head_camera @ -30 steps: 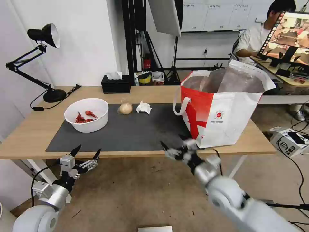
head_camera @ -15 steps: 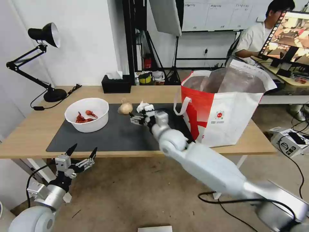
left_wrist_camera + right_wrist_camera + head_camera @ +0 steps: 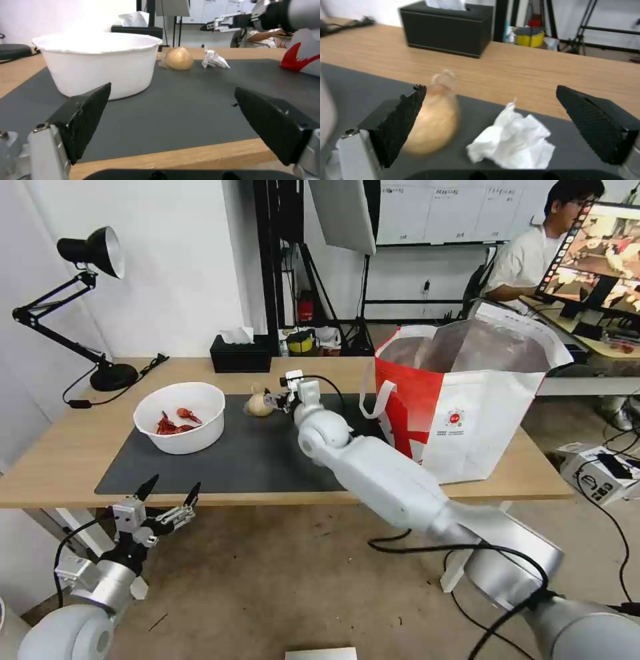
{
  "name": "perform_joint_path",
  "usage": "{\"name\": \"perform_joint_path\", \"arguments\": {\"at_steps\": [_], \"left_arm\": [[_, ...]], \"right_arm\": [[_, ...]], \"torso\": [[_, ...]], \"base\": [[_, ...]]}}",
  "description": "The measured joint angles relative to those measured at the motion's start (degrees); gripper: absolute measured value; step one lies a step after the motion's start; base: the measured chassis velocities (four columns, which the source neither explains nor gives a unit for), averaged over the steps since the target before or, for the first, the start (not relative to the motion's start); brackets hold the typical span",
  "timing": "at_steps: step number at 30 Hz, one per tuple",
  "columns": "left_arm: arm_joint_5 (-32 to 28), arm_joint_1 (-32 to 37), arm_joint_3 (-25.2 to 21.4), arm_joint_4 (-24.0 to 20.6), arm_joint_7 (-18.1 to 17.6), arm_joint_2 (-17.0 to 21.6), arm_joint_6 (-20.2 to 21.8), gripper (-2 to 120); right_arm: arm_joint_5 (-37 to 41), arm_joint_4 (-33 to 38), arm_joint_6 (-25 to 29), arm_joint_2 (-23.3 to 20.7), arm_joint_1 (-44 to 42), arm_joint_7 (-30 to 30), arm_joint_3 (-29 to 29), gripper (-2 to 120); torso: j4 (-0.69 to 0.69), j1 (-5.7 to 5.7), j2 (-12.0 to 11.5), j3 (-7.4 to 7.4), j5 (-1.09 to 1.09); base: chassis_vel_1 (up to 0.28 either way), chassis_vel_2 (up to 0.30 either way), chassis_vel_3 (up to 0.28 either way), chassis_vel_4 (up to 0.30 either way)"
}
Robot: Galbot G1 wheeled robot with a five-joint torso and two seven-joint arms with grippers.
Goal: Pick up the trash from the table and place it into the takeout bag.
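Hovering over the dark mat [image 3: 267, 460] on the table [image 3: 67, 453], the right gripper [image 3: 493, 125] was seen spread wide above the crumpled tissue [image 3: 513, 142]. The beige lump [image 3: 433, 125] lay just beside one finger; it risked being nudged or pinched along. The left gripper [image 3: 163, 500] hung open just in front of the table edge.

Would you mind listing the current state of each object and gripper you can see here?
takeout bag: upright, mouth open
white bowl: upright, holding red shells
crumpled tissue: lying loose on the mat
beige lump: resting on the mat
right gripper: open, above the tissue
left gripper: open, just in front of the table's front edge
tissue box: tissue poking out
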Motion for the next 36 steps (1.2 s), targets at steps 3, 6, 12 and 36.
{"name": "perform_joint_path", "arguments": {"at_steps": [3,6,12,36], "left_arm": [[0.0,-0.1,0.1,0.1,0.0,0.0,0.0,100],[0.0,-0.3,0.3,0.3,0.1,0.0,-0.2,100],[-0.1,-0.5,0.4,0.4,0.1,0.1,-0.2,100],[-0.2,-0.3,0.5,0.4,0.1,0.0,-1.0,100]], "right_arm": [[-0.2,-2.5,-0.8,0.9,0.5,0.0,0.5,100],[-0.3,-5.9,-1.8,2.0,0.8,0.1,1.9,100],[0.7,-8.8,-2.9,2.8,0.5,-1.6,3.6,100],[5.8,-11.9,-6.3,3.4,0.4,-7.3,6.3,93]], "torso": [[0.0,0.0,0.0,0.0,0.0],[0.0,0.0,0.0,0.0,0.01],[-0.01,0.0,0.0,0.0,0.01],[0.0,-0.01,0.0,0.0,0.01]], "base": [[0.0,0.0,0.0,0.0],[0.0,0.0,0.0,0.0],[0.0,0.0,0.0,0.0],[0.0,0.0,0.0,0.0]]}}
